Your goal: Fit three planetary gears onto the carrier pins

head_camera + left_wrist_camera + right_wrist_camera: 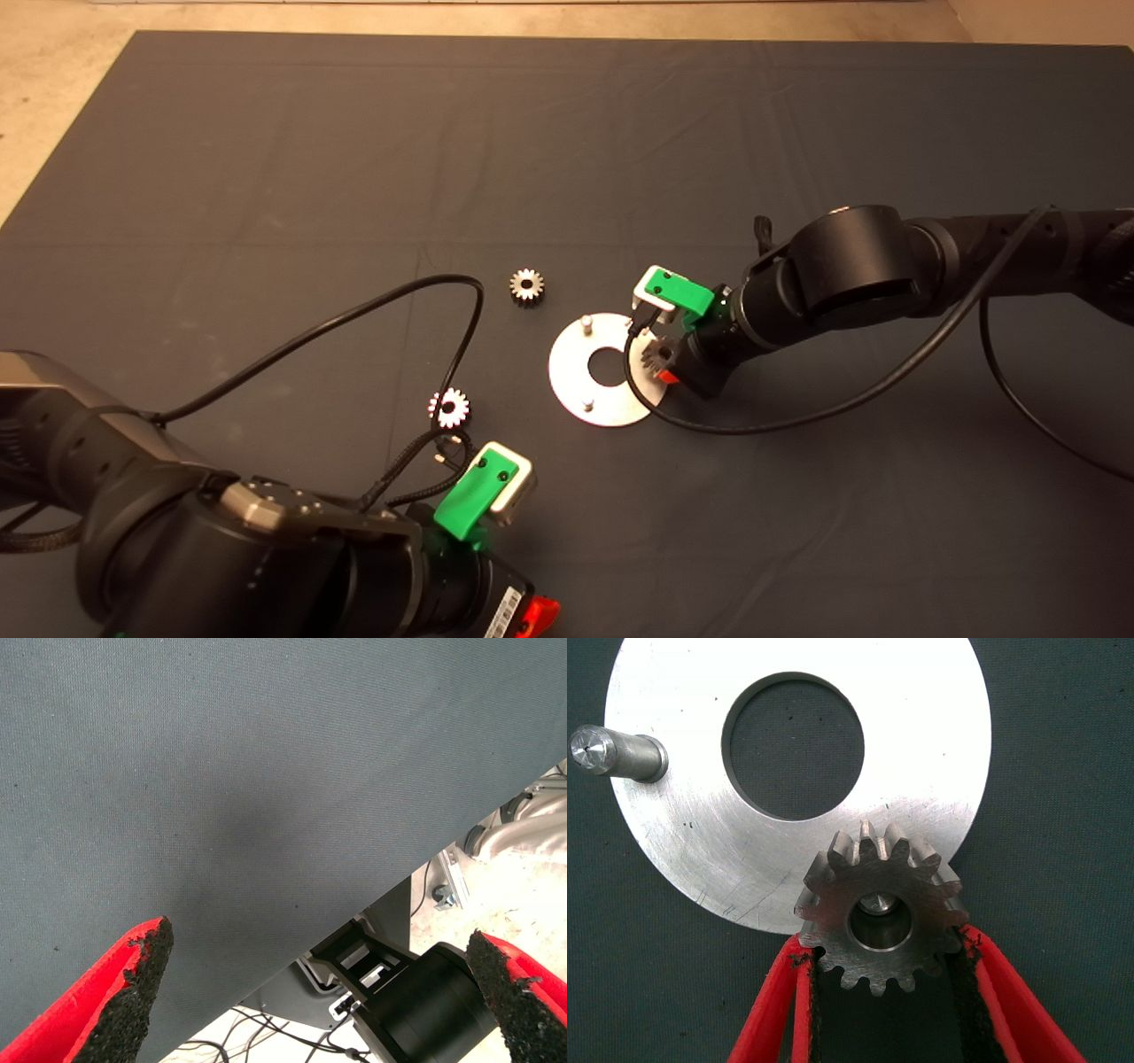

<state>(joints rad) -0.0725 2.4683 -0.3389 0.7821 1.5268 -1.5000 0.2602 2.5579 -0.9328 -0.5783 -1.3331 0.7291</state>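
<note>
The shiny ring-shaped disc (605, 390) lies mid-mat with two bare carrier pins (586, 323) (587, 406) standing on it. My right gripper (664, 365) reaches in from the right and is shut on one planetary gear (657, 354) over the disc's right rim. In the right wrist view the gear (833, 904) sits between my red fingers (780, 1001), and the third pin's tip (877, 902) shows inside its bore. Another pin (616, 753) stands across the disc (682, 833). Two loose gears (527, 286) (450, 407) lie on the mat to the left of the disc.
My left gripper (537, 615) is parked at the lower left edge, open and empty (319, 983), over the dark mat (221, 797) near its edge. Black cables (354, 315) loop across the mat near the loose gears and under the right arm.
</note>
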